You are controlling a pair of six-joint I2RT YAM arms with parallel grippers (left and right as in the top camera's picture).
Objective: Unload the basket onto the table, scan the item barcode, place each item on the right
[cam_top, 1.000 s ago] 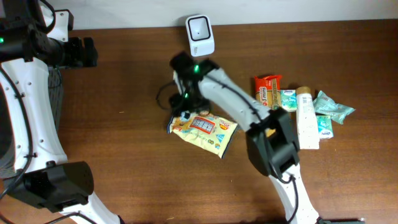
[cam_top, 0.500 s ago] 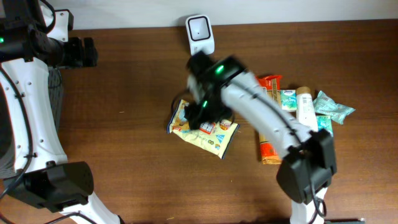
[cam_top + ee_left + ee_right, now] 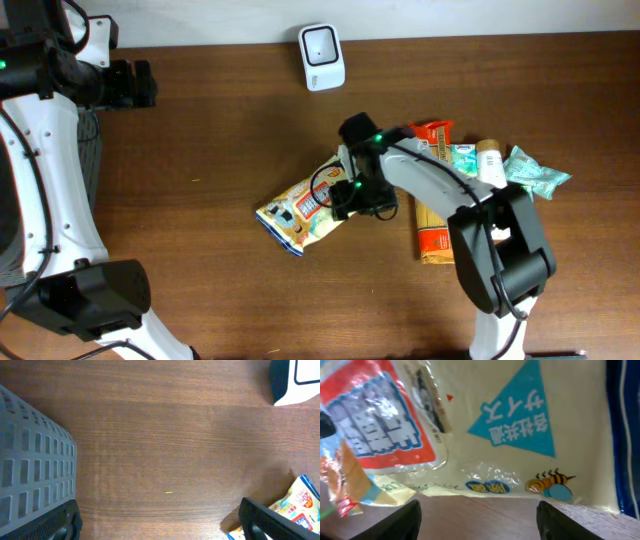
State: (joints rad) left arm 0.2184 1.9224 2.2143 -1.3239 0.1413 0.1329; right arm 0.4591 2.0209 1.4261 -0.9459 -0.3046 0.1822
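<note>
Snack bag is lying flat on the table, about mid-table, tilted on a diagonal. It's well below the white scanner, which sits at the back edge. The right gripper is down at the bag's right end. On the wrist cam its 2 fingers stand a good way apart with only bare wood between them. The bag's yellow edge runs right across the tips, so nothing is pinched. Can't tell if the tips actually touch the foil.

The left gripper is parked up in the far left corner, spread as wide as it goes and holding nothing.

The only container is the grey mesh basket at the left edge of the table. Just its outer wall shows, so I can't see what's in it.

The rest sits in a loose pile on the right: a red packet, a long orange pack, a white tube and some teal packets.
</note>
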